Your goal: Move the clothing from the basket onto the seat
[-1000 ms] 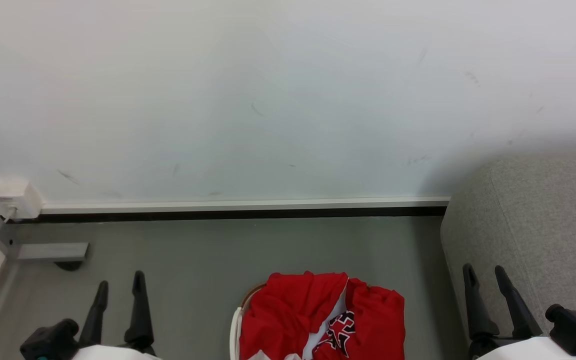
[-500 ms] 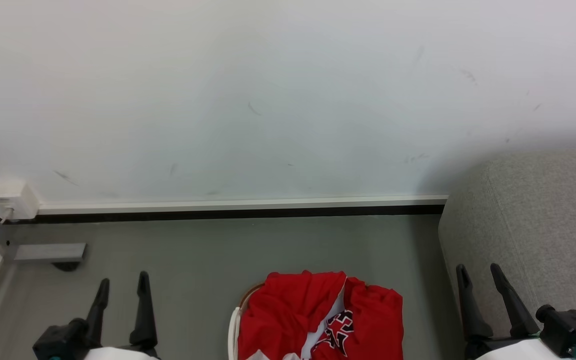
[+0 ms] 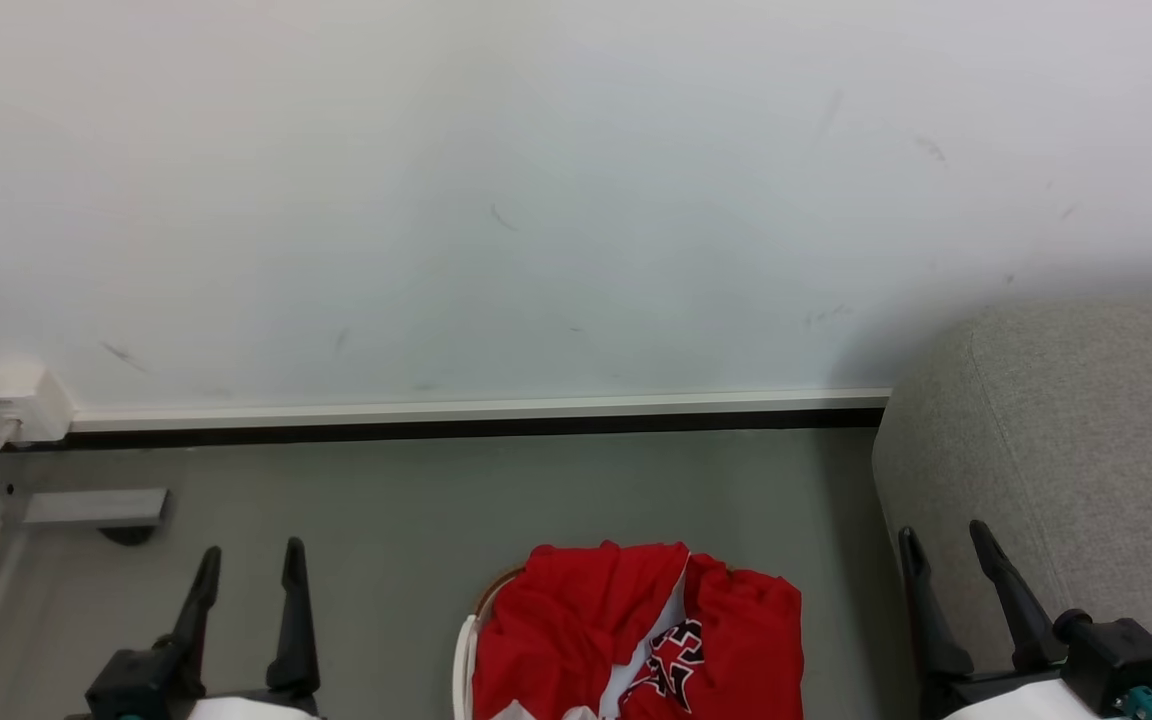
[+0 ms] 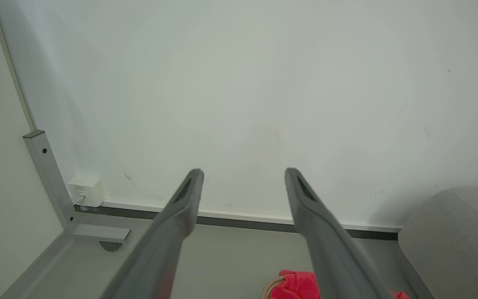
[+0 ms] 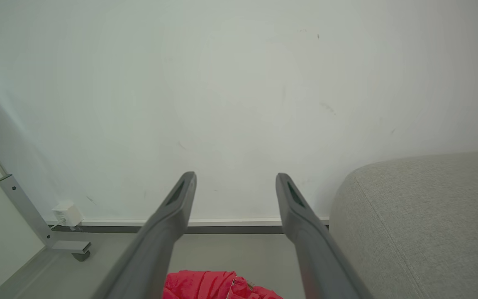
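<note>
Red clothing [image 3: 636,630] with white trim and a black-and-white print is heaped in the basket [image 3: 463,655], whose cream rim peeks out at the bottom middle of the head view. The grey seat [image 3: 1066,430] stands to the right of it. My left gripper [image 3: 249,555] is open over the floor left of the basket, nothing between its fingers. My right gripper [image 3: 944,541] is open in front of the seat's side. The left wrist view shows the clothing [image 4: 297,284] and seat [image 4: 454,232] past my open left gripper [image 4: 243,174]. The right wrist view shows the clothing [image 5: 206,284], the seat [image 5: 421,216] and my open right gripper [image 5: 235,178].
A white wall with a white-and-black baseboard [image 3: 476,415] runs behind the grey floor [image 3: 496,500]. At the left stand a grey metal frame with a foot [image 3: 96,507] and a small white socket box [image 3: 11,405].
The whole head view has shifted slightly left, so the camera moved. Both grippers stay open and hold nothing; the left shows a bit further right, the right a bit further left.
</note>
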Motion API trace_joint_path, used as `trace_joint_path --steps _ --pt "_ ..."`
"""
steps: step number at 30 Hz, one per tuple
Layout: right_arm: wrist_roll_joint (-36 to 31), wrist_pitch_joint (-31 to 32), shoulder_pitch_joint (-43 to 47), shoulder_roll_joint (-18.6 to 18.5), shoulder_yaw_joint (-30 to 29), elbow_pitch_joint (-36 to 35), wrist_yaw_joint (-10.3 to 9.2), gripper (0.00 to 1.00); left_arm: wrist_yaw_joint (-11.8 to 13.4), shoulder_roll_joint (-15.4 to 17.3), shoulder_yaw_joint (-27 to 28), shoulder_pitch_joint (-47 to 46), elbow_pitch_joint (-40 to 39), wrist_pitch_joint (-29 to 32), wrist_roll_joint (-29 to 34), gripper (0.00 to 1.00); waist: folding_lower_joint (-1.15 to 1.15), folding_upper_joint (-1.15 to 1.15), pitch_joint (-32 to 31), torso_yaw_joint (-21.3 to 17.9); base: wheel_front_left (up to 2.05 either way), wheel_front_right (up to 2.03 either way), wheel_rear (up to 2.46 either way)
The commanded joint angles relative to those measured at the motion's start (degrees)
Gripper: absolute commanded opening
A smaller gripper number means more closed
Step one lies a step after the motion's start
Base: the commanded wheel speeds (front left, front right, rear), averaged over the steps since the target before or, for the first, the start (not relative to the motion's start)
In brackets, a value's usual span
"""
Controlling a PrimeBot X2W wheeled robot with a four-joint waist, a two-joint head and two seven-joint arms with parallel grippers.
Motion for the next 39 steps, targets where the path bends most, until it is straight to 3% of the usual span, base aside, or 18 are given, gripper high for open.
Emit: trace_joint_path --steps 1,11,32,39 --pt "-1.3 -0.6 -0.3 -0.1 0.2 0.1 -0.11 1.00 0.0 0.5 0.0 0.3 -0.5 -0.6 1.8 1.00 0.00 0.00 0.0 0.0 0.00 0.00 0.00" --pt "-3.7 -1.5 -0.4 0.2 0.6 0.3 -0.12 1.00 0.2 0.4 0.0 0.7 -0.6 -1.4 5.1 1.00 0.00 0.00 -0.1 -0.2 0.00 0.00 0.00" --pt "-2.6 -1.5 -0.6 0.3 0.7 0.5 -0.12 1.00 0.4 0.4 -0.2 0.6 -0.2 -1.4 3.6 1.00 0.00 0.00 0.0 -0.5 0.00 0.00 0.00" --pt "-2.4 -1.5 -1.6 -0.3 1.1 0.0 -0.12 1.00 0.0 0.4 -0.6 -0.4 -0.3 -1.4 2.7 1.00 0.00 0.00 1.5 -2.2 0.00 0.00 0.00"
